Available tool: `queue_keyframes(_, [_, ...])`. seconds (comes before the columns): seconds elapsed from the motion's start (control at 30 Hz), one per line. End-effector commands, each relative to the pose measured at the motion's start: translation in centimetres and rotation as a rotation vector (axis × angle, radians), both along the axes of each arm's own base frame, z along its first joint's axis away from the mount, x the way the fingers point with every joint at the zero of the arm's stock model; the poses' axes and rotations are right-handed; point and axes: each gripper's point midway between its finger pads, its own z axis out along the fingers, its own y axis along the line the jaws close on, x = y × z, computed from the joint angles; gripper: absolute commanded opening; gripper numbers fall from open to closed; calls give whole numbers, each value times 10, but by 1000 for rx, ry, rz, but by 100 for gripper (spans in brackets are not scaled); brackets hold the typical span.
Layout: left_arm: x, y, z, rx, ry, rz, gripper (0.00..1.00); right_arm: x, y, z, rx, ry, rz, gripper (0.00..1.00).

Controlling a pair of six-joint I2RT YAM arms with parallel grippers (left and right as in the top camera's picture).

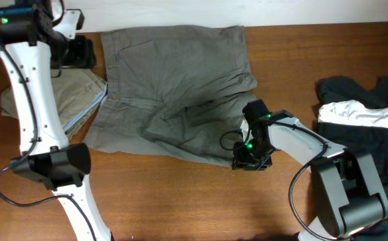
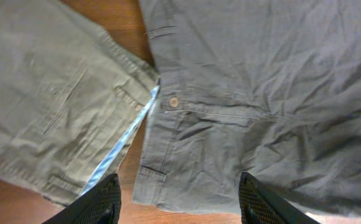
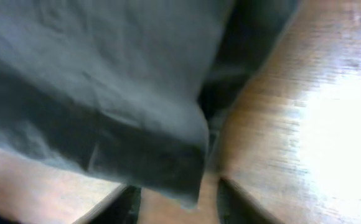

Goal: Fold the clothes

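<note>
Along left edge, folded khaki garment. Over far-left corner, left gripper partly open above waistband of grey shorts, laid flat by far edge. Near hem between parted, unclamped fingers of right gripper. At right edge, dark clothes pile.

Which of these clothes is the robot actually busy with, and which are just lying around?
In the job now:
grey shorts, spread out
right gripper, at their lower hem
left gripper, above their waistband

Lying about for now:
folded khaki trousers, at the left
dark heap of clothes, at the right
white garment, on that heap
</note>
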Motion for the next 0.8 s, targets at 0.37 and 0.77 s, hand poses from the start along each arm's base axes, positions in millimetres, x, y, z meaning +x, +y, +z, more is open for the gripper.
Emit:
queue_keyframes(0.37, [-45, -3, -104, -113, 403, 53, 61, -41, -73, 76, -364, 26, -109, 18])
queue_keyframes(0.77, [-140, -27, -228, -162, 824, 31, 52, -35, -47, 26, -150, 39, -115, 60])
